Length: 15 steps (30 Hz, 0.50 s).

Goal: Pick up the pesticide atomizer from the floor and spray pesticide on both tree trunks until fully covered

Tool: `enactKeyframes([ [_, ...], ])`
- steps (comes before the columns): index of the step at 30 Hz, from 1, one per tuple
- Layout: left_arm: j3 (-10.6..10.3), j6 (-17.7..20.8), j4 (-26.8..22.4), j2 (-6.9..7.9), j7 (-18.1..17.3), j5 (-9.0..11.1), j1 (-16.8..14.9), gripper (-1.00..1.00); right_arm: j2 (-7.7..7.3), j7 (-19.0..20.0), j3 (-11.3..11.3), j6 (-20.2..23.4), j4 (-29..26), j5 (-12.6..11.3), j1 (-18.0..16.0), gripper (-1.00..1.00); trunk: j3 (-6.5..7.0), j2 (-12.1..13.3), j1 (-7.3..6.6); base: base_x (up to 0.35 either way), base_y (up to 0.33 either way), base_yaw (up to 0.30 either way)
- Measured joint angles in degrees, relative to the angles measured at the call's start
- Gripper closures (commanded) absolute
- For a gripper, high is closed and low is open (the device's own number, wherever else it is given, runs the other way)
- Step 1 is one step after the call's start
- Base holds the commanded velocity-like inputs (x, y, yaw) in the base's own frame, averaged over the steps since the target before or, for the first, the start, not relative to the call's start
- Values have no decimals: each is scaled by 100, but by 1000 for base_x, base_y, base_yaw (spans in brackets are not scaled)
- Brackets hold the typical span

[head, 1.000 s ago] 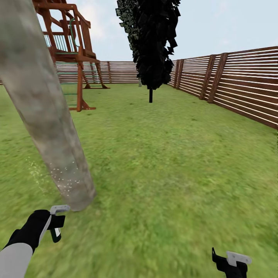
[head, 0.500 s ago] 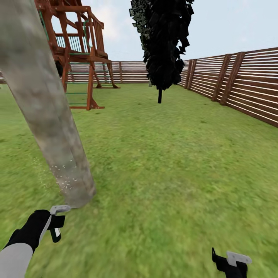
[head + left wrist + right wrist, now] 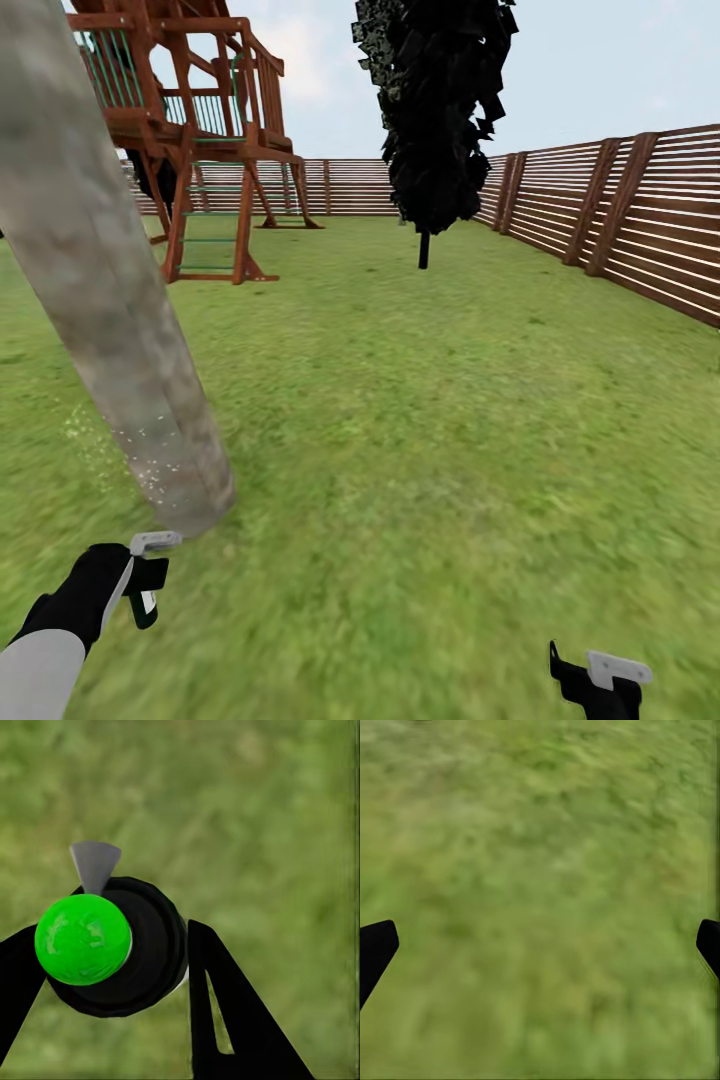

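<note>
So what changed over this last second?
The whole head view panned left: the play tower, conifer and fence slid right, so the camera turned. The left tool stays shut on the atomizer near the tree trunk; right tool stays open.

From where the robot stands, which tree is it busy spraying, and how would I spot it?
Start at the wooden play tower on the lawn; nearer, at the left, a thick trunk leans across the view. Unlike the dark thin-stemmed conifer by the fence, it is bare, mottled grey-beige, with white flecks near its base.
</note>
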Motion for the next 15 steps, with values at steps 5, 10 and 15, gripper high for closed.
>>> enactKeyframes([
  [5,2,1,1,0,4,0,-1,100,5,0,1,0,2,0,0,-100,0,0,-1,178,-241,20],
  [10,0,2,-1,-1,8,1,0,100,6,0,1,1,2,0,-1,-100,0,0,-1,193,-226,223],
  [15,0,2,-1,1,8,0,1,100,6,0,1,1,2,0,-1,-100,0,0,-1,174,-229,276],
])
